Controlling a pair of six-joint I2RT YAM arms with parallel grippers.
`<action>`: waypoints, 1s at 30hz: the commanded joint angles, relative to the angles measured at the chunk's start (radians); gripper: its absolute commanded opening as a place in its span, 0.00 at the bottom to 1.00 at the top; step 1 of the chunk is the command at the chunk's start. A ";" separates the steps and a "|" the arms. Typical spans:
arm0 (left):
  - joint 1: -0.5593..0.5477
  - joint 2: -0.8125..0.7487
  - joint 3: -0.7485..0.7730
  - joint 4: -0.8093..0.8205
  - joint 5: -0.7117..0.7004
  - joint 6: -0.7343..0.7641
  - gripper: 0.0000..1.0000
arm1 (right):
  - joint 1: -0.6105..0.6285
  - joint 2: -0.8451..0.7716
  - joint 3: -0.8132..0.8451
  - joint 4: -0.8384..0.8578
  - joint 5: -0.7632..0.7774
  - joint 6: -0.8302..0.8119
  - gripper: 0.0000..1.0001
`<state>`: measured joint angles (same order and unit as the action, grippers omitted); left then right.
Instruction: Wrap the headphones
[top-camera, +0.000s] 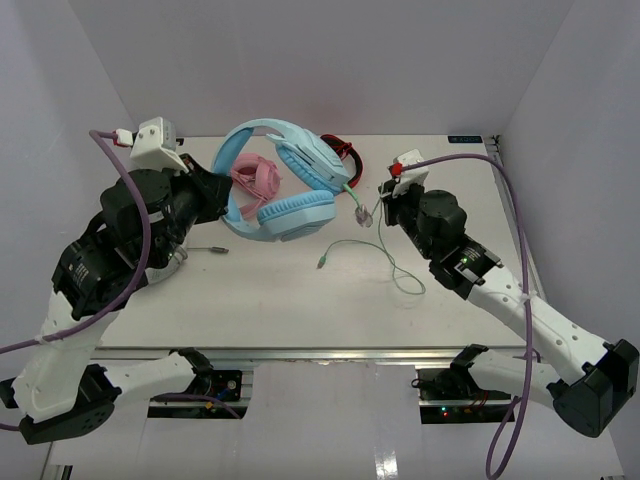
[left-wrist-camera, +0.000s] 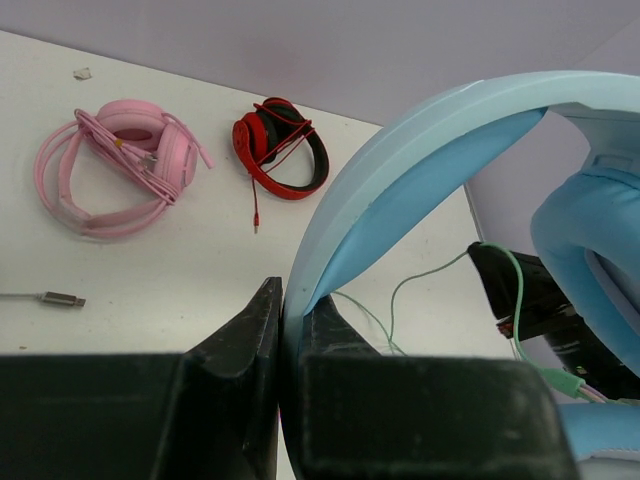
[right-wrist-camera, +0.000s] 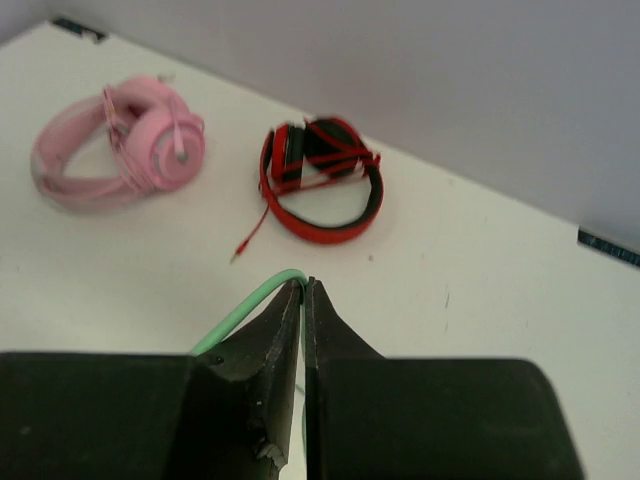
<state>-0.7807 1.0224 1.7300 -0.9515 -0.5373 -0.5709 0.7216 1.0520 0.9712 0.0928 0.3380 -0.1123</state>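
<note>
The light blue headphones (top-camera: 290, 185) hang above the table at the back centre. My left gripper (top-camera: 222, 196) is shut on their wide headband (left-wrist-camera: 420, 150), which runs up between the fingers of that gripper (left-wrist-camera: 288, 300). The thin pale green cable (top-camera: 372, 246) leaves the ear cups, passes my right gripper (top-camera: 382, 207) and loops loosely on the table. My right gripper (right-wrist-camera: 303, 286) is shut on the cable (right-wrist-camera: 245, 308), which bends over the left fingertip. The cable also shows in the left wrist view (left-wrist-camera: 420, 283).
A pink headset (top-camera: 254, 175) lies under and behind the blue one and shows in the wrist views (left-wrist-camera: 120, 165) (right-wrist-camera: 115, 150). A red and black headset (top-camera: 346, 156) lies at the back centre (right-wrist-camera: 325, 180). A small metal plug (top-camera: 217, 250) lies by my left arm.
</note>
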 joint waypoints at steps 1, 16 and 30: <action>0.001 0.045 0.183 -0.004 0.037 -0.011 0.00 | 0.002 -0.009 0.020 -0.039 -0.016 0.066 0.08; 0.001 0.130 0.370 -0.136 0.051 0.040 0.00 | 0.001 -0.187 -0.334 0.136 -0.570 0.045 0.73; 0.000 0.125 0.342 -0.131 0.129 0.015 0.00 | -0.002 -0.049 -0.504 0.645 -0.825 -0.018 0.68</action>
<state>-0.7807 1.1838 2.0496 -1.1607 -0.4462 -0.5053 0.7212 0.9592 0.4700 0.5441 -0.4084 -0.1198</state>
